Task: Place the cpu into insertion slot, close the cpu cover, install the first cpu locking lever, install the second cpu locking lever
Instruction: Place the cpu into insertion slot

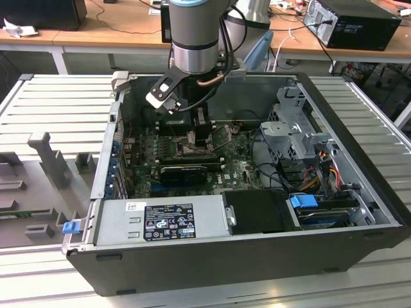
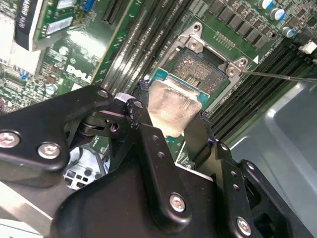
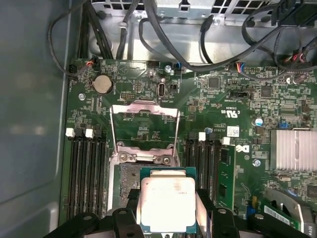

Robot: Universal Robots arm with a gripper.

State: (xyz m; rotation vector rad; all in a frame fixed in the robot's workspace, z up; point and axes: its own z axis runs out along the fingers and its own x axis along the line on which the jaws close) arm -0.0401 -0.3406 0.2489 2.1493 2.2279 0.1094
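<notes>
Gripper (image 2: pixel 170 121) clenched on cpu (image 3: pixel 166 202), gripped by two opposite edges, metal face up. Cpu sits over insertion slot (image 3: pixel 129 184), overlapping it in part; contact with slot: cannot tell. Uncovered slot part lies toward hinge of cpu cover (image 3: pixel 143 106). Chip square, no long axis; edges look parallel to slot rim. Cover raised, open. Exterior view: cover at about 3 o'clock of gripper. Count: one cpu, one slot, one cover, one gripper, one lever rod (image 2: pixel 277 75) made out.

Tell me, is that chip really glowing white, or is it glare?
Glare: in the second wrist view light washes the cpu pale; in the first wrist view it looks evenly lit; in the exterior view the computer case is dim inside.
</notes>
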